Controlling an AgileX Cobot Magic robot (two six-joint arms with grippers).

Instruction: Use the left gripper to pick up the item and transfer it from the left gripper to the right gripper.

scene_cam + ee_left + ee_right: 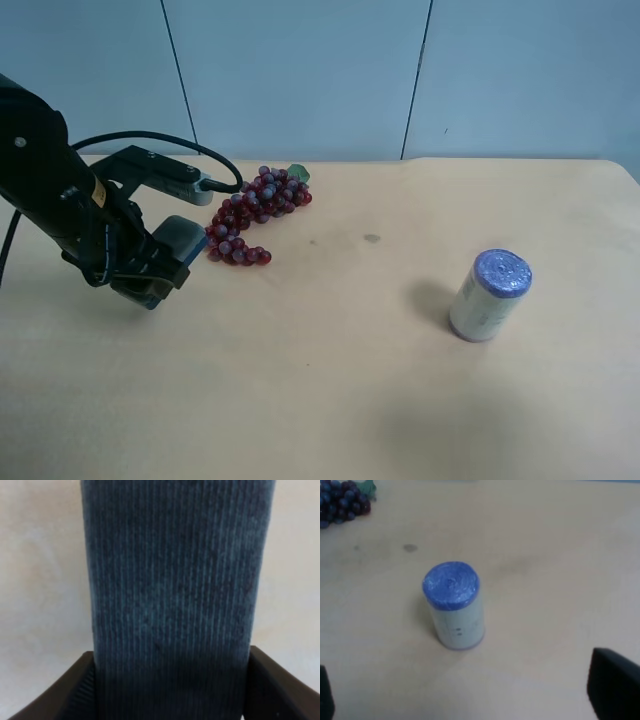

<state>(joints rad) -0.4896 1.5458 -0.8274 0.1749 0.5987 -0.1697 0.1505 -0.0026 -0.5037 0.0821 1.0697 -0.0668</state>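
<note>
Clamping item [175, 580] w/ left hand [170, 692] | right hand [470, 692] apart | can [454, 605] upright, well off table [350, 400] edges

Your high camera looks down from above across most of the tabletop [330, 400], facing its far edge and the wall [300, 70] behind. Your right wrist camera looks steeply down, fairly near, on the can [454, 607] toward the far edge, with the grapes [342, 502] just inside its frame; the high view shares both. Your left wrist camera sits very close: the ribbed item [175, 580], between black fingers [55, 695], fills most of its frame.
</note>
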